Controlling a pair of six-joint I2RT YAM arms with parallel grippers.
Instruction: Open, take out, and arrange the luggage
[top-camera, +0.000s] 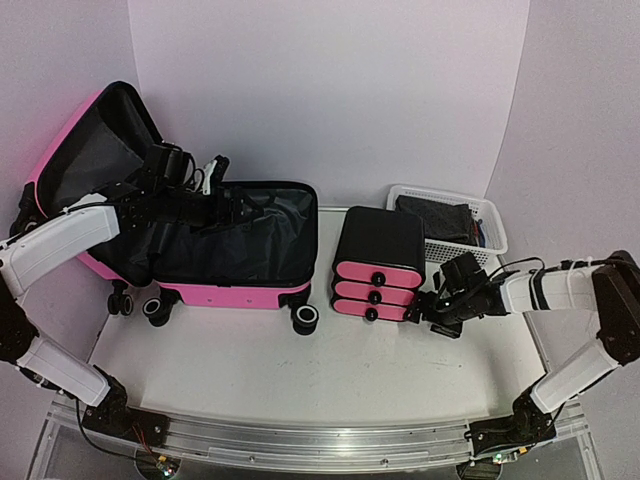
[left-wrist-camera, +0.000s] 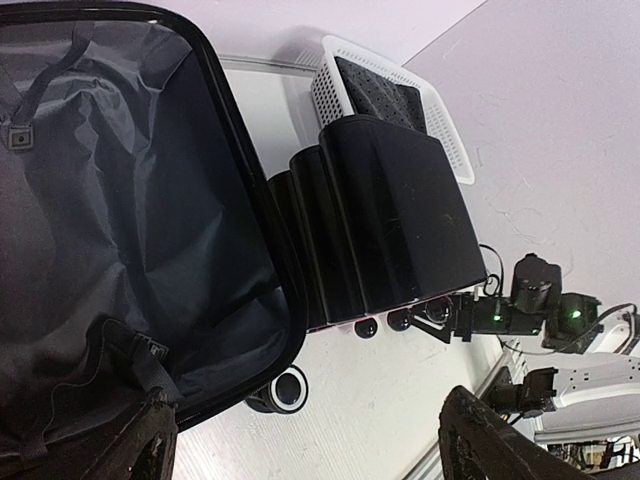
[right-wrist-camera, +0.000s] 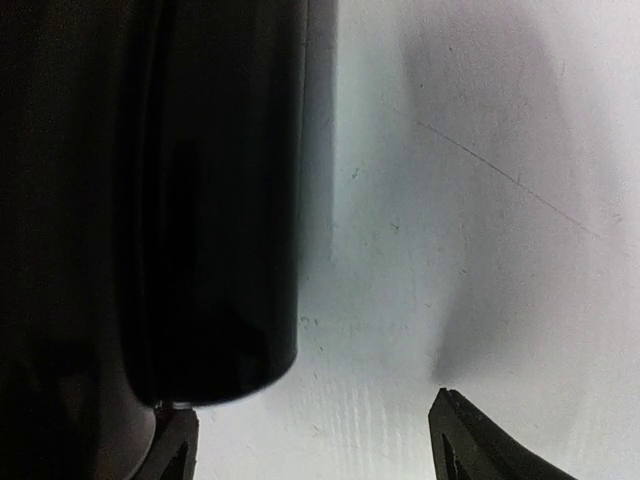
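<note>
The hot-pink luggage (top-camera: 230, 293) lies open at the left of the table. Its lid stands up at the back left, and its black lining (left-wrist-camera: 130, 200) is exposed. My left gripper (top-camera: 238, 207) hovers over the open base. Its jaws are wide apart and empty in the left wrist view (left-wrist-camera: 320, 450). My right gripper (top-camera: 427, 308) is low at the front right corner of the small black cabinet (top-camera: 378, 262) with pink drawers. It is open (right-wrist-camera: 320, 445), with one finger (right-wrist-camera: 175, 445) right at the cabinet's corner (right-wrist-camera: 200, 200) and bare table between the fingers.
The cabinet (left-wrist-camera: 400, 220) stands just right of the luggage. A white mesh basket (top-camera: 497, 228) holding a dark item (top-camera: 435, 215) sits behind it at the back right. The basket also shows in the left wrist view (left-wrist-camera: 330, 90). Suitcase wheels (top-camera: 305, 320) stick out at the front.
</note>
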